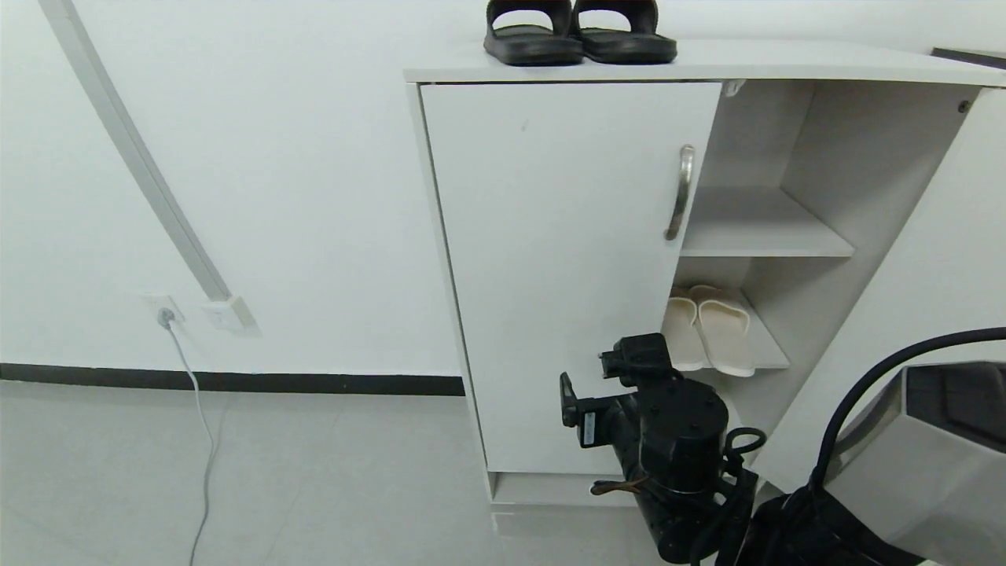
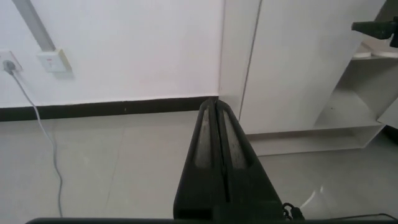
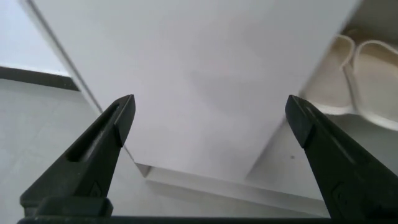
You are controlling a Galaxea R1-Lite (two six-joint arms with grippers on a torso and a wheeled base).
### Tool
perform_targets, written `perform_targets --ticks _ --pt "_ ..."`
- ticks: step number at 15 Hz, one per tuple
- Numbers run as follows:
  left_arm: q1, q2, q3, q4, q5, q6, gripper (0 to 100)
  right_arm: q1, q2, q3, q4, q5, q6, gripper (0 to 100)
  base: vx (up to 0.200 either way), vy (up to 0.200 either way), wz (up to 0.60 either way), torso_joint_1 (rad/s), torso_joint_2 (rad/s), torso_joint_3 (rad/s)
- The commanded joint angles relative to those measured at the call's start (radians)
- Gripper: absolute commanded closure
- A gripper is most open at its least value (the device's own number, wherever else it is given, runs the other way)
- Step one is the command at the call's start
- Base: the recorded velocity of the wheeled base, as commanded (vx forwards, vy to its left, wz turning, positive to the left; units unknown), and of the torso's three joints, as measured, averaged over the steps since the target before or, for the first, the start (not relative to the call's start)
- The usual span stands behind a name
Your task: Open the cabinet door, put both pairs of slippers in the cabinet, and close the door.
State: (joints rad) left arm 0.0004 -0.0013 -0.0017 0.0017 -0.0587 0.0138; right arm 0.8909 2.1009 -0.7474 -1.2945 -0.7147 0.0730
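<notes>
A pair of black slippers (image 1: 580,35) rests on top of the white cabinet (image 1: 786,63). Inside, a pair of white slippers (image 1: 707,330) (image 3: 360,74) lies on the lower shelf. The cabinet's right door (image 1: 904,299) is swung open, while the left door (image 1: 558,275) with its metal handle (image 1: 681,192) is closed. My right gripper (image 1: 597,385) (image 3: 211,112) hangs open, low in front of the closed door, left of the white slippers and holding nothing. Low over the floor, my left gripper (image 2: 217,106) is shut and empty, pointing toward the cabinet's left corner.
The upper shelf (image 1: 754,228) holds nothing. On the wall to the left are a socket (image 1: 163,314) and a switch box (image 1: 229,313), and a grey cable (image 1: 206,456) trails down across the tiled floor. Open floor lies left of the cabinet.
</notes>
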Motion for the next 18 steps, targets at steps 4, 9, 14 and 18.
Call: perform_targets --ticks 4,9,14,18 --pt "0.001 0.001 0.0 -0.002 0.002 -0.003 100 -0.004 0.002 0.022 -0.022 0.006 0.001 0 0.0 0.0 0.0 0.0 0.0 0.0" --pt "0.001 0.001 0.0 -0.002 0.002 -0.003 100 -0.016 0.002 0.063 -0.123 0.035 -0.044 0 0.0 0.0 0.0 0.0 0.0 0.0" --pt "0.001 0.001 0.0 -0.002 0.004 -0.003 100 -0.016 0.004 0.072 -0.131 0.046 -0.056 0 0.0 0.0 0.0 0.0 0.0 0.0" --pt "0.001 0.001 0.0 -0.002 0.002 -0.003 100 -0.016 0.004 0.072 -0.134 0.046 -0.062 0 0.0 0.0 0.0 0.0 0.0 0.0"
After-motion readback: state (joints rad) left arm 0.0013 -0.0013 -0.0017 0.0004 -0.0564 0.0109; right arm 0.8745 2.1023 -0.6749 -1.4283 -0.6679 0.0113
